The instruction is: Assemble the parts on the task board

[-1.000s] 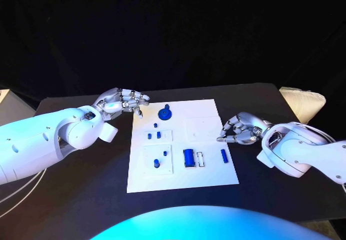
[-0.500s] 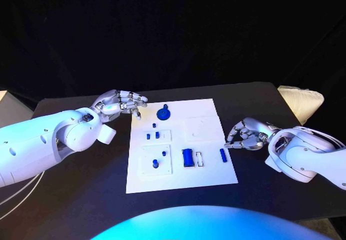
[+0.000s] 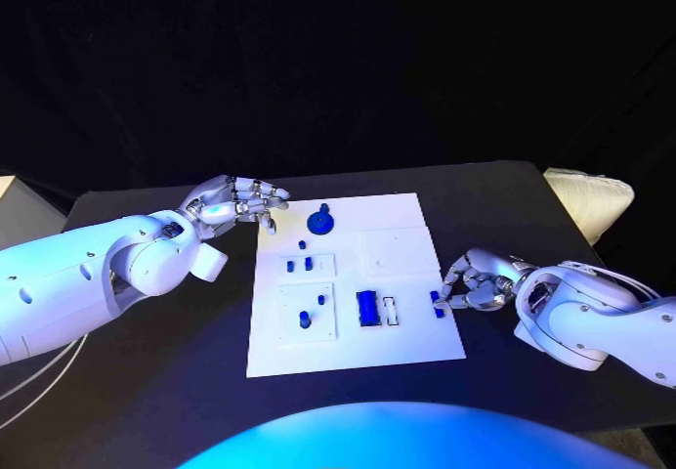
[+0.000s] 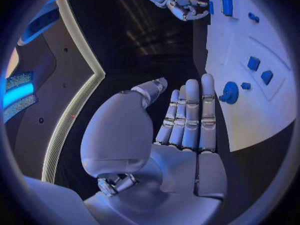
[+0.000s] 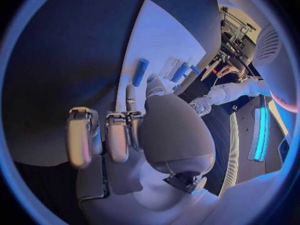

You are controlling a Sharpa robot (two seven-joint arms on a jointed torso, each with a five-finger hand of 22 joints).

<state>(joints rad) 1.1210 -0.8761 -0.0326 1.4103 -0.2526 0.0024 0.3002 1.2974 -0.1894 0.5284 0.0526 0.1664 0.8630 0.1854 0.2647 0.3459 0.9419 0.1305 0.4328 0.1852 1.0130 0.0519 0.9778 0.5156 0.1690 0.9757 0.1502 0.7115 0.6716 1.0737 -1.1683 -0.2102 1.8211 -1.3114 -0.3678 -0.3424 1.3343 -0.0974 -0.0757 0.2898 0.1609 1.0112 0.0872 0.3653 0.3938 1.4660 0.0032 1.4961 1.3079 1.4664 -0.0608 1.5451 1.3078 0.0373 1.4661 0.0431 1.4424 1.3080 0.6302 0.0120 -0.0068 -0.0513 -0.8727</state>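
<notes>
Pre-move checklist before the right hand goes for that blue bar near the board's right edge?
1. Right robot hand beside the blue bar: ok.
2. Bar already held: cannot tell; fingers are close, contact unclear.
3. Bar unobstructed on the task board: ok.
4. Left robot hand away from the bar, at the board's far left corner: ok.
5. Left robot hand holding nothing: ok.
6. Round blue part away from the right hand's path: ok.

**No readable text**

No words, numbers, brand marks or signs can be read anywhere. The task board (image 3: 353, 342) is plain white with no legible printing, the small blue parts (image 3: 369, 308) carry no visible marks, and the arms' white shells show no lettering that can be made out.
</notes>
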